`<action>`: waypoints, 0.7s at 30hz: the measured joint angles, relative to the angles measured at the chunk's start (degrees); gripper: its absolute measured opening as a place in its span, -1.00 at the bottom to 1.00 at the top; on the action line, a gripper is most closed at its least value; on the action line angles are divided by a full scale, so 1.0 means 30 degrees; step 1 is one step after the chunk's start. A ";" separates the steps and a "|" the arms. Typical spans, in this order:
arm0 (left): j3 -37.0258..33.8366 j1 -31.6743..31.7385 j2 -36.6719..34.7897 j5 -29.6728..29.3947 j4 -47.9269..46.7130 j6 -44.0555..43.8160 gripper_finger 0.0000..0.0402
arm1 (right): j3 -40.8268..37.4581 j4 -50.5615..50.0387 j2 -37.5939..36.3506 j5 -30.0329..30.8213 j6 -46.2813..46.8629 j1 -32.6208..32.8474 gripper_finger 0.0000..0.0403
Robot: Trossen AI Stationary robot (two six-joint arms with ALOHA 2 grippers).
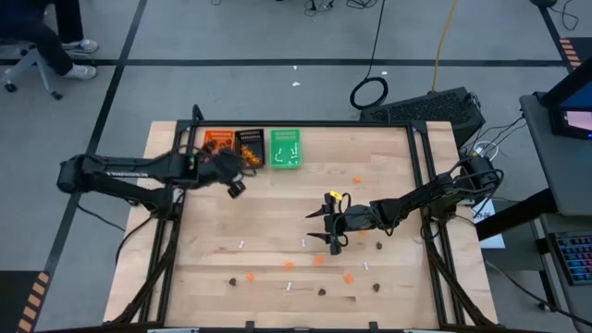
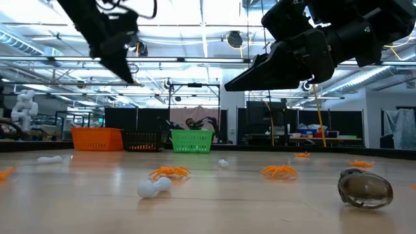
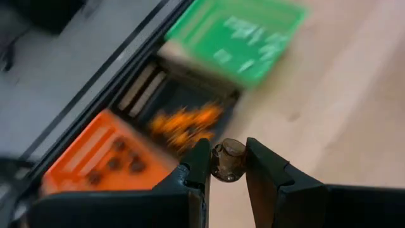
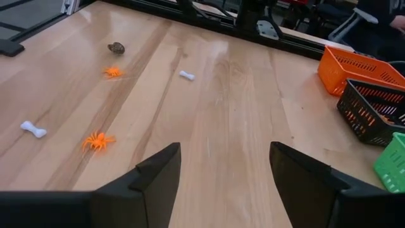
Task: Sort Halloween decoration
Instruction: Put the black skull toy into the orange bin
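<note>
Above the black tray (image 3: pixel 183 101), my left gripper (image 3: pixel 228 166) pinches a dark brown blob (image 3: pixel 228 159), poised for sorting; my right gripper (image 4: pixel 224 180) hovers wide and empty over the worktop (image 4: pixel 221 114), where orange blobs (image 4: pixel 97 140) and white sticks (image 4: pixel 33 129) lie scattered.

In the left wrist view, the orange plastic tray (image 3: pixel 95 158), the black tray (image 3: pixel 183 107) and the green tray (image 3: pixel 247 38) are blurred, so their contents cannot be told exactly. The green tray (image 4: pixel 393 166) is cut off by the edge in the right wrist view. In the high view, the small dark brown blobs (image 1: pixel 322 291) are too small for their shape to be told.
</note>
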 joint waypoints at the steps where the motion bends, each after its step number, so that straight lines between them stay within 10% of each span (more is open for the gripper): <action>1: 0.0000 0.0574 -0.0071 0.0071 -0.0461 -0.0012 -0.70 | 0.0000 -0.0028 0.0000 -0.0002 0.0097 0.0000 0.12; 21: -0.2978 0.9072 0.0864 0.0473 0.0972 0.1264 -0.67 | -0.0007 -0.1199 0.0000 -0.0073 0.3007 0.0227 0.12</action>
